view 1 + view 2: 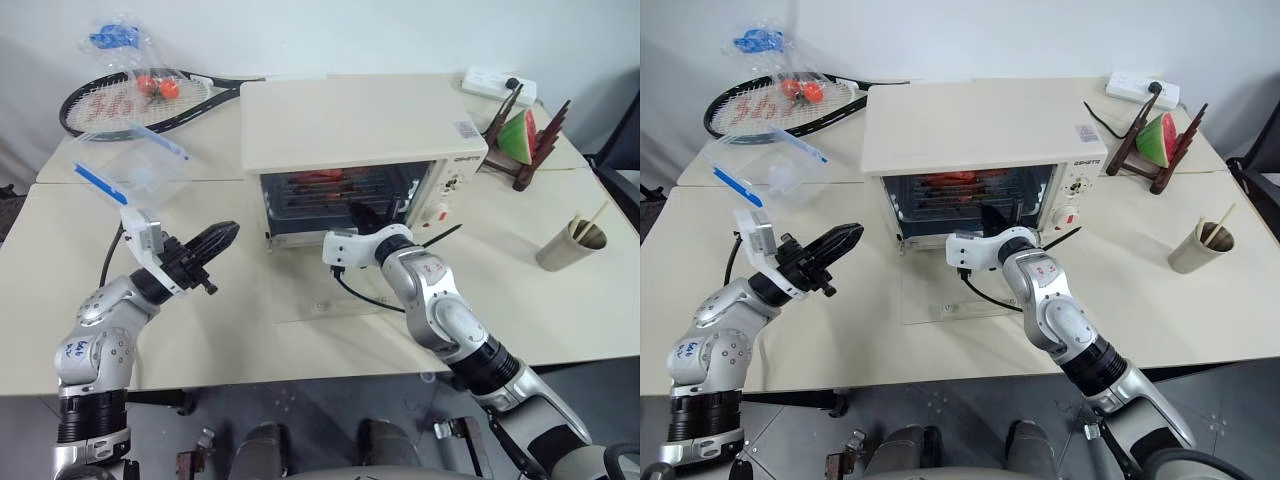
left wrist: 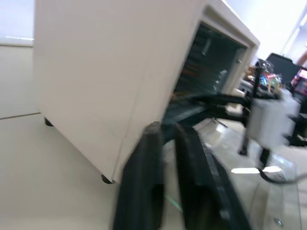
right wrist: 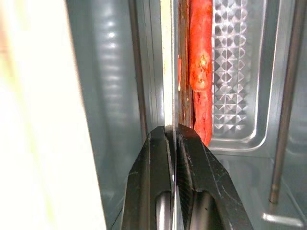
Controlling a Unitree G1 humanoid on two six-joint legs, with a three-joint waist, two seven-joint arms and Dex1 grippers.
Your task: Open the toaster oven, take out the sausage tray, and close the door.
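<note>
Right gripper [image 3: 173,136] jaws pinch the sausage tray [image 3: 240,72] rim inside the toaster oven [image 1: 350,130].

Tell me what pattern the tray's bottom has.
An embossed diamond grid on silver metal, on the tray; clearest in the right wrist view.

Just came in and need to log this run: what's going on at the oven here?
The toaster oven stands with its door folded down flat on the table. The right gripper reaches into the opening, jaws shut on the rim of the sausage tray, which sits inside the oven with red sausages on it. The left gripper hovers beside the oven's left side, holding nothing.
</note>
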